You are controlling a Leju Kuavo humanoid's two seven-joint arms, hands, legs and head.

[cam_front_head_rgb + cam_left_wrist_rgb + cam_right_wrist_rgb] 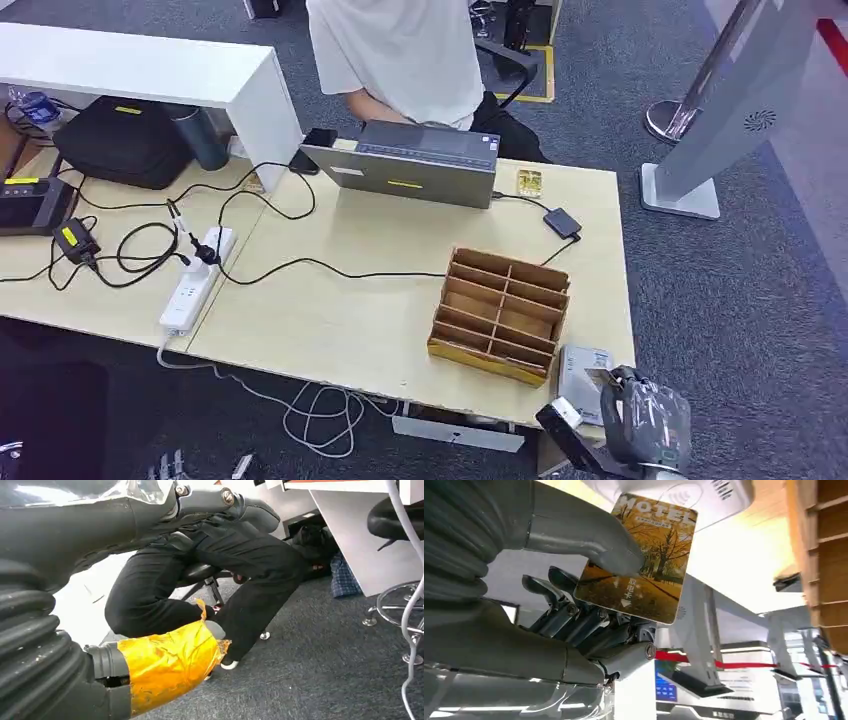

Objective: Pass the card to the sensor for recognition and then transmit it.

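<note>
At lower right of the head view, the right hand (589,625) pinches the card (641,560) against the white sensor (583,372); the left hand's (165,662) state is unclear.

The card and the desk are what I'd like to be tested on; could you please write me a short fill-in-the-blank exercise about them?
1. The card in the right hand bears the large printed word ____.
2. The thumb presses the card against the ____ beneath it.
3. The wooden organizer on the desk has compartments that are all ____.
4. The white card reader lies beside the organizer, near the desk's ____ corner.

Missing words: MOTEL; fingers; empty; front right
</note>
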